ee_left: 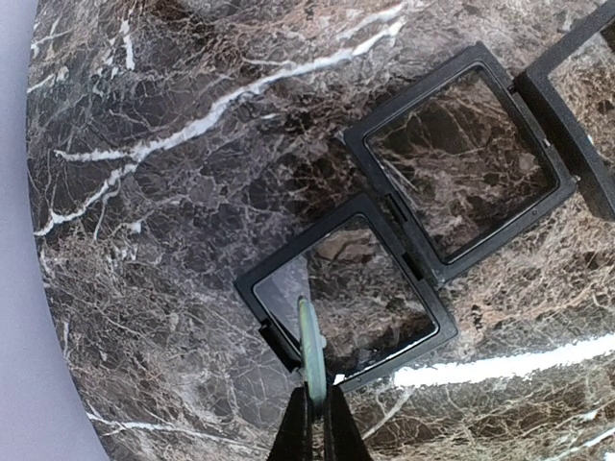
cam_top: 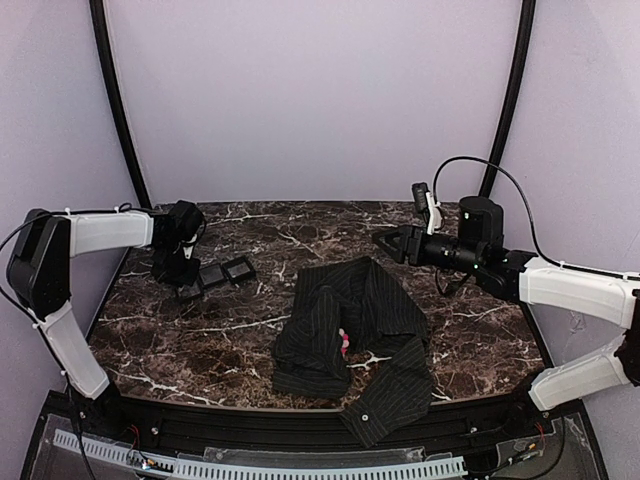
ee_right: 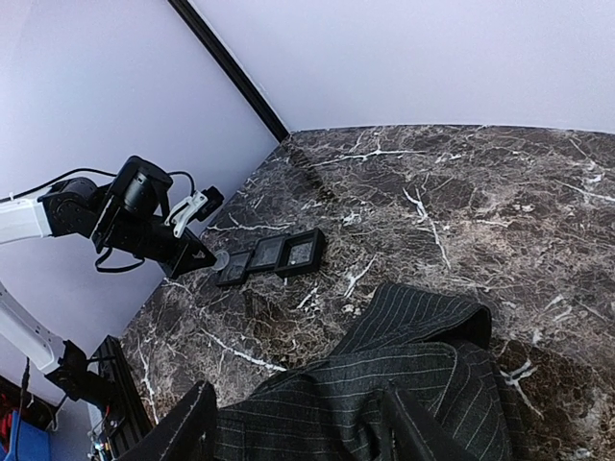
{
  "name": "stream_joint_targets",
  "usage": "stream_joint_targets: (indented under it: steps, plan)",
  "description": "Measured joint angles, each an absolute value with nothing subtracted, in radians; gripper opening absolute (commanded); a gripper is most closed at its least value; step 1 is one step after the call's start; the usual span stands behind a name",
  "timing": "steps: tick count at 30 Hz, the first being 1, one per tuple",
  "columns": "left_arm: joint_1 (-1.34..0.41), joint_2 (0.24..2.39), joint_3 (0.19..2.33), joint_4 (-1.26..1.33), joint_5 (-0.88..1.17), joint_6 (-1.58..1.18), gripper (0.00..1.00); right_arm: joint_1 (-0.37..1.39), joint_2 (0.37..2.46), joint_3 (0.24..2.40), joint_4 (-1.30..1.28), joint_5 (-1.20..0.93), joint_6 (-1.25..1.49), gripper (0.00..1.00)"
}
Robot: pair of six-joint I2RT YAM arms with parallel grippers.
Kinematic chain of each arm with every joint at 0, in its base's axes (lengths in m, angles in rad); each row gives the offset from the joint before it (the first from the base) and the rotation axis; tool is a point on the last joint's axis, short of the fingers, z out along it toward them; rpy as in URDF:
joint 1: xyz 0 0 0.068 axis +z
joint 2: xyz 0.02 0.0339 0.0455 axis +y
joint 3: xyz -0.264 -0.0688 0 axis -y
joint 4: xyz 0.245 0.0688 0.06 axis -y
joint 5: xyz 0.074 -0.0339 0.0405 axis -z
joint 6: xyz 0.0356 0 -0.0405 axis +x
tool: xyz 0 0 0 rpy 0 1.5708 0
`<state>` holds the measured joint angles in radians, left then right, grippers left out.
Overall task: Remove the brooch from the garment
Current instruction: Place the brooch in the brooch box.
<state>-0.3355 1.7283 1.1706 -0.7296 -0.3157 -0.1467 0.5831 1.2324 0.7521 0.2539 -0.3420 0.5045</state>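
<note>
The left gripper [ee_left: 317, 399], clamped on a thin pale disc [ee_left: 309, 348] over the left-end tray [ee_left: 300, 246], should lower it flat inside before releasing, while the right gripper [ee_right: 303, 432] hangs apart and the brooch [cam_top: 345, 343] sits on the garment [cam_top: 370, 300], near-centre.

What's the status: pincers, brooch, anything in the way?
Left pincer shut on small pale disc over a black tray. Right pincer open, clear of striped shirt. Pink brooch on shirt, visible beside a fold.
</note>
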Motion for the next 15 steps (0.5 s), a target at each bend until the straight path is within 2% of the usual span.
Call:
stream_joint_targets:
  steps: [15]
  plan:
    - [-0.334,1.780,1.198,-0.719,-0.379,-0.112,0.01,0.581,1.229,0.741,0.254,-0.343,0.508,0.57]
